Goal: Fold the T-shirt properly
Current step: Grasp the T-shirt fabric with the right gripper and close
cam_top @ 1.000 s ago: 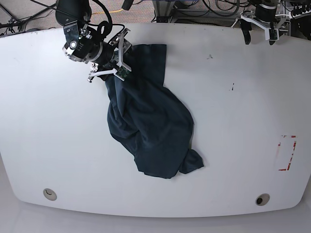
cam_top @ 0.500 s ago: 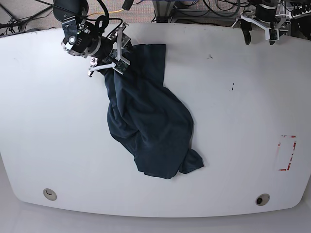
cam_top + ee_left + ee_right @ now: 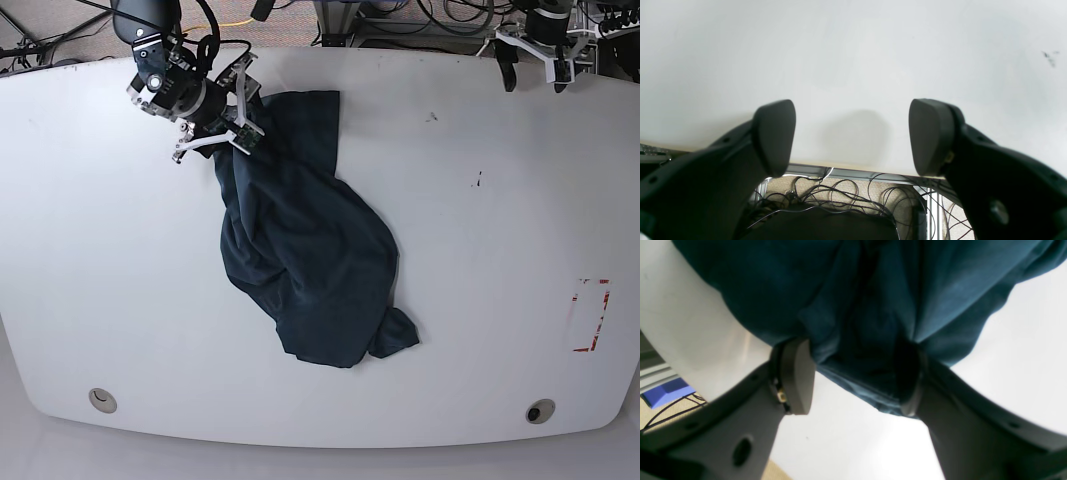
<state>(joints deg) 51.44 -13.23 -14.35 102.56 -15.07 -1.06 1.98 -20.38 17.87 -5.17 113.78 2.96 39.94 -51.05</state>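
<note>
The dark navy T-shirt [image 3: 310, 240] lies crumpled in a long diagonal heap on the white table [image 3: 500, 250], running from the far left toward the front middle. My right gripper [image 3: 243, 120] is at the shirt's far upper-left edge. In the right wrist view its fingers [image 3: 796, 376] stand apart with a bunched fold of the shirt [image 3: 857, 306] between them, and the gripper [image 3: 857, 386] is not clamped. My left gripper [image 3: 535, 80] is at the table's far right edge, open and empty. The left wrist view shows this gripper [image 3: 851, 136] over bare table.
A red-marked rectangle [image 3: 591, 315] is on the table at the right. Two round holes [image 3: 100, 400] [image 3: 540, 411] sit near the front edge. Cables and frame parts [image 3: 400, 20] lie beyond the far edge.
My right gripper has shifted slightly toward the far edge and turned a little at the shirt's upper-left corner. The shirt and my left arm have not visibly moved.
</note>
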